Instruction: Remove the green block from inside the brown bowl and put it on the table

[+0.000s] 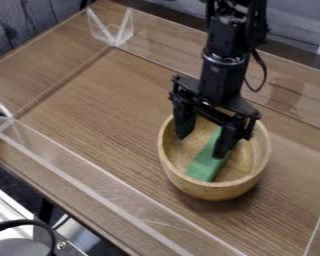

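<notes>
The brown bowl (176,168) sits on the table (96,110) at the front right. Inside it lies the green block (203,166), slanted, its upper end hidden behind my fingers. My gripper (206,136) points straight down and stands open, lowered into the bowl. One finger (184,120) is to the left of the block and the other (231,137) to its right. Whether a fingertip touches the block I cannot tell.
Low clear plastic walls (69,165) run along the table's front and left edges, with a clear corner piece (116,30) at the back. Bare wood stretches to the left of the bowl.
</notes>
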Controlling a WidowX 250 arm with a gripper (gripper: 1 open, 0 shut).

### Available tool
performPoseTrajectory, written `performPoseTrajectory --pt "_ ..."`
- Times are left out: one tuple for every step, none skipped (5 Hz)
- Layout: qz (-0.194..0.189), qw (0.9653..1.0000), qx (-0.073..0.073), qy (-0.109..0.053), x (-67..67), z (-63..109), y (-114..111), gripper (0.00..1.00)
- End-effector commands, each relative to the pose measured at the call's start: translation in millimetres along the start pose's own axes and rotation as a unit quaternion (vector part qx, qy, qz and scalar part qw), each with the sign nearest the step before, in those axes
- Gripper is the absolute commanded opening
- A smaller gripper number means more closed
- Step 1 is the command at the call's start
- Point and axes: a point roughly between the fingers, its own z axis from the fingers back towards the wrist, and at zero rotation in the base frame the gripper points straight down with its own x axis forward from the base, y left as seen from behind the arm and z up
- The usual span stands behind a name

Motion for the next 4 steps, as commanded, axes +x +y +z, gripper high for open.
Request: performPoseTrajectory --pt "-0.003 0.9999 0.000 -0.014 7.1 1.8 -4 1.00" --pt "-0.003 0.9996 -0.019 -0.019 12.2 -6.5 -1 1.00" --pt "0.001 0.9993 -0.031 -0.022 16.3 -14.3 3 1.00" --pt "0.006 0.9984 -0.045 -0.033 16.7 -15.8 0 1.00"
